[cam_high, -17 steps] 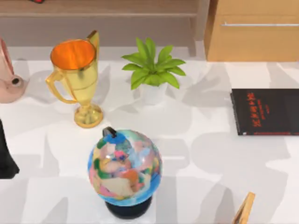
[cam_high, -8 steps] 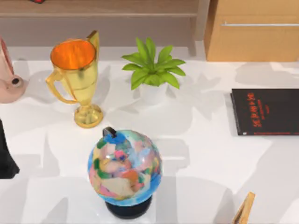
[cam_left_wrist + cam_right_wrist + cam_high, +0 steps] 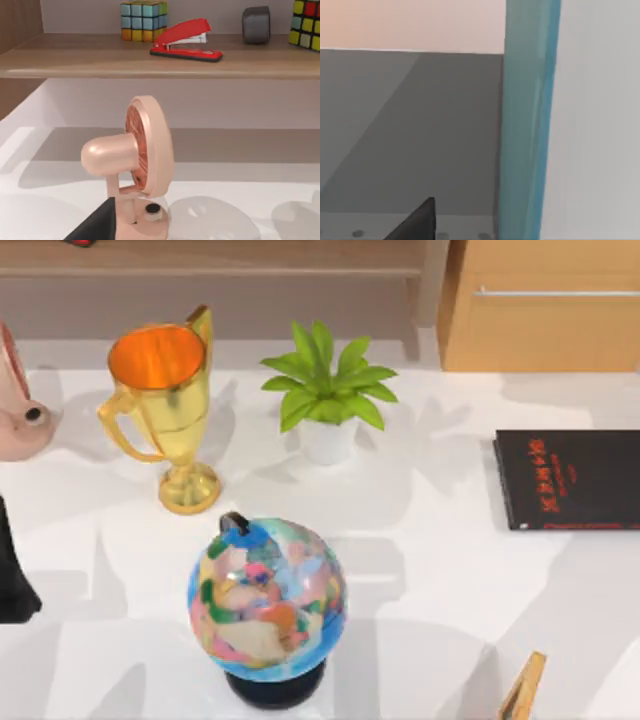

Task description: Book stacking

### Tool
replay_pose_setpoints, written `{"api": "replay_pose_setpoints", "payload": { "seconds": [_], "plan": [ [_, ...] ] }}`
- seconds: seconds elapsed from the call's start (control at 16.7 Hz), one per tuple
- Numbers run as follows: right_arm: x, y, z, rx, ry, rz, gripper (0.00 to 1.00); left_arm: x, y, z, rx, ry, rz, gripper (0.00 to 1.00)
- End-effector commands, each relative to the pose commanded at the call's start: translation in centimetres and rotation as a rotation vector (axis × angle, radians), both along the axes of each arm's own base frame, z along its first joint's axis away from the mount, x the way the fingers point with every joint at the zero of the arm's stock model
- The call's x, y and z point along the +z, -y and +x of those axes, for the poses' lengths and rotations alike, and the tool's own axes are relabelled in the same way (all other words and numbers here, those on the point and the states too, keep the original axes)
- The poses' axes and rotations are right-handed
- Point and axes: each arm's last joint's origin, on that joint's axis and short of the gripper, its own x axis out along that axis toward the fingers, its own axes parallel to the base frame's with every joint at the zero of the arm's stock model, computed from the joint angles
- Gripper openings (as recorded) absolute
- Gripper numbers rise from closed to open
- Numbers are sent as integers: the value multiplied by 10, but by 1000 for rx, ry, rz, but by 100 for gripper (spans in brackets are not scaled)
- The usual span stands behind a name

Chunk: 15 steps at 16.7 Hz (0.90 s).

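Fingers [image 3: 417,222] seemingly beside the book [image 3: 527,125], black book [image 3: 570,480] apart.

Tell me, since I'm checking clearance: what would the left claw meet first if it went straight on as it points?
Probably the pink fan: it stands right ahead in the left wrist view, before the shelf, though depth is unclear.

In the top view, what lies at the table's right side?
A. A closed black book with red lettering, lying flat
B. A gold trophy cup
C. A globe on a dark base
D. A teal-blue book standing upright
A: the black book lies flat at the right edge, cover up with red lettering; the trophy and globe stand farther left.
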Motion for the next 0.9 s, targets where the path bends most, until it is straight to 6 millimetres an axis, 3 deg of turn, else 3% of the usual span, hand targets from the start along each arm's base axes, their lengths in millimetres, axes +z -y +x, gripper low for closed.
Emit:
{"api": "replay_pose_setpoints", "payload": {
  "seconds": [0.42, 0.9],
  "plan": [
    [0, 1, 9, -1, 0, 0, 100, 0, 0, 0, 0, 0, 0, 100],
    [0, 1, 9, -1, 0, 0, 40, 0, 0, 0, 0, 0, 0, 100]
  ]
}}
